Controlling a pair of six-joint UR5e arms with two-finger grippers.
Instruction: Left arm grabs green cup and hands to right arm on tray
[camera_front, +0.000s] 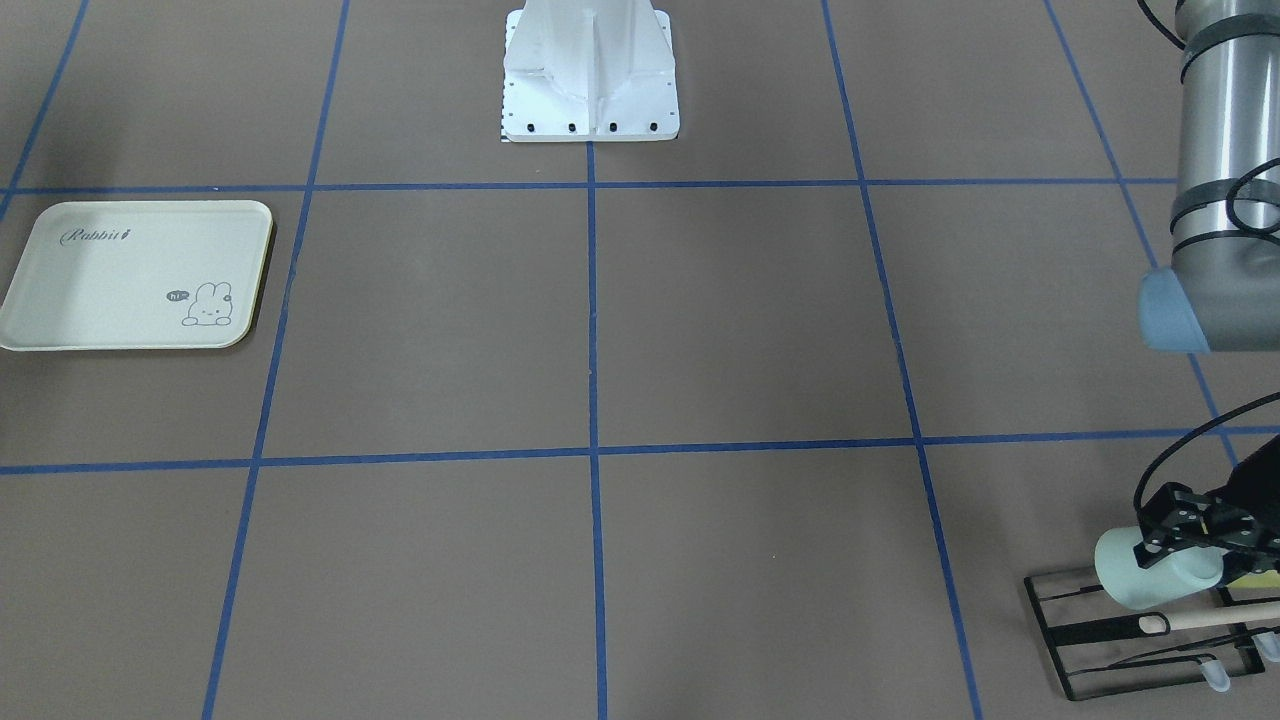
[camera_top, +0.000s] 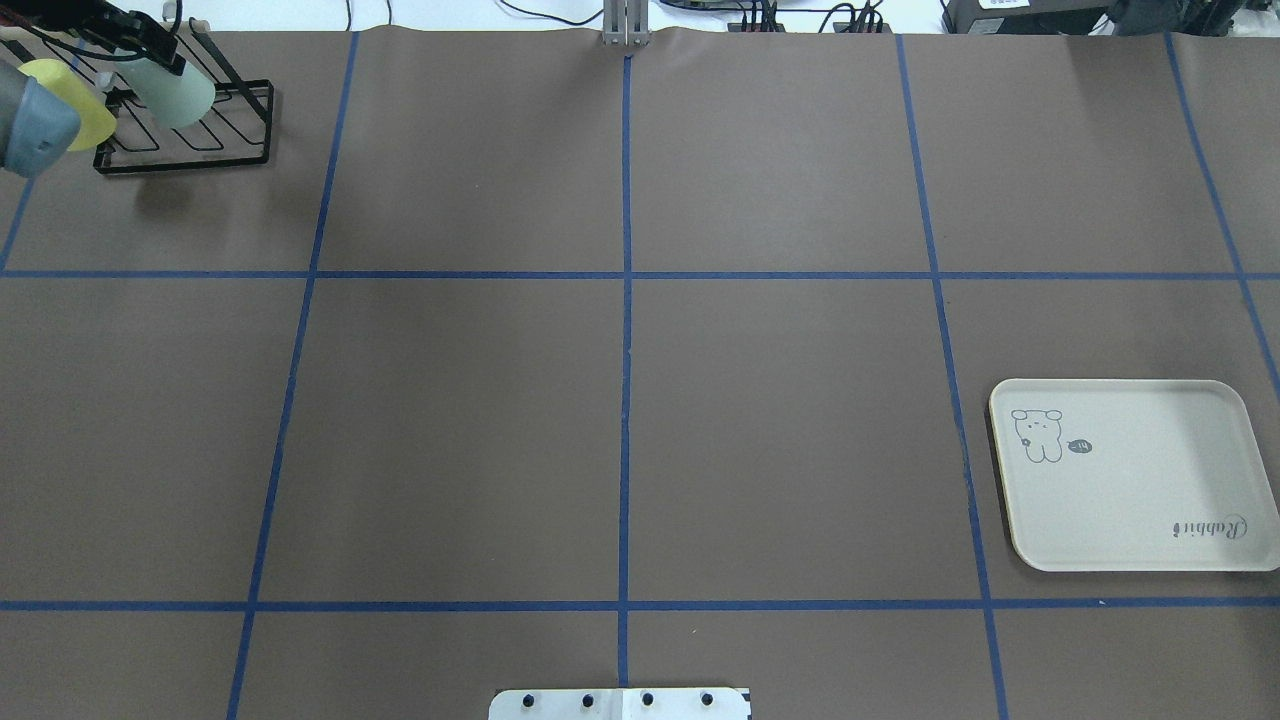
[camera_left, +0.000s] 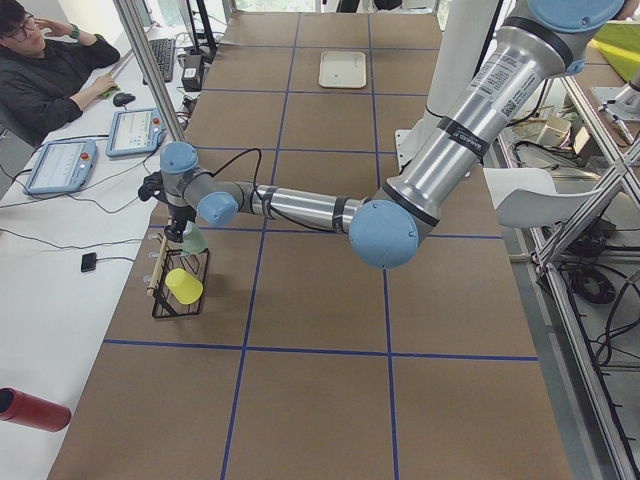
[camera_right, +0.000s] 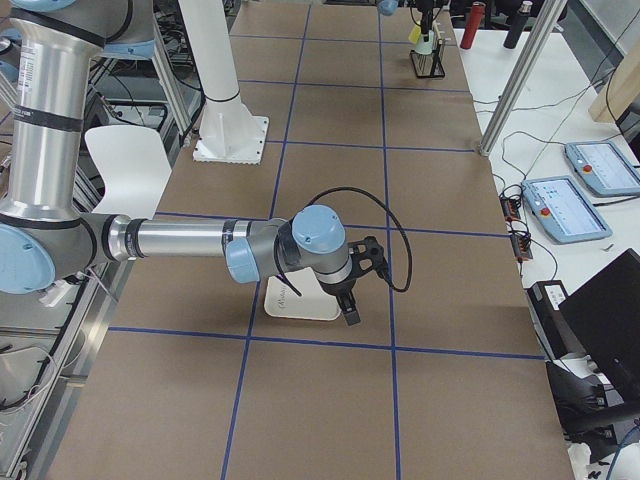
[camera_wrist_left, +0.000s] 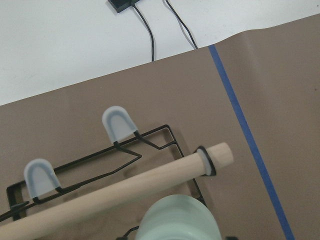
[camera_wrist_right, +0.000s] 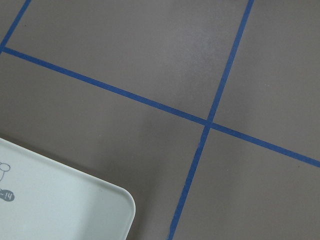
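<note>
The pale mint-green cup (camera_front: 1125, 585) is tipped on its side over the black wire rack (camera_front: 1085, 640) at the table's far corner on my left. My left gripper (camera_front: 1152, 548) is closed around it, one finger on each side. The overhead view shows the same grip (camera_top: 150, 62) on the cup (camera_top: 185, 98). The left wrist view shows the cup's side (camera_wrist_left: 177, 222) just below the camera. The cream Rabbit tray (camera_top: 1150, 500) lies flat and bare on my right. My right gripper (camera_right: 347, 305) hangs by the tray's edge, fully open.
A pale yellow cup (camera_top: 75, 118) sits on the rack beside the green one. A wooden dowel (camera_wrist_left: 125, 186) runs across the rack, with capped pegs (camera_wrist_left: 119, 125) behind it. The white robot base (camera_front: 590, 95) stands at the table's middle edge. An operator (camera_left: 40, 75) sits beside the table.
</note>
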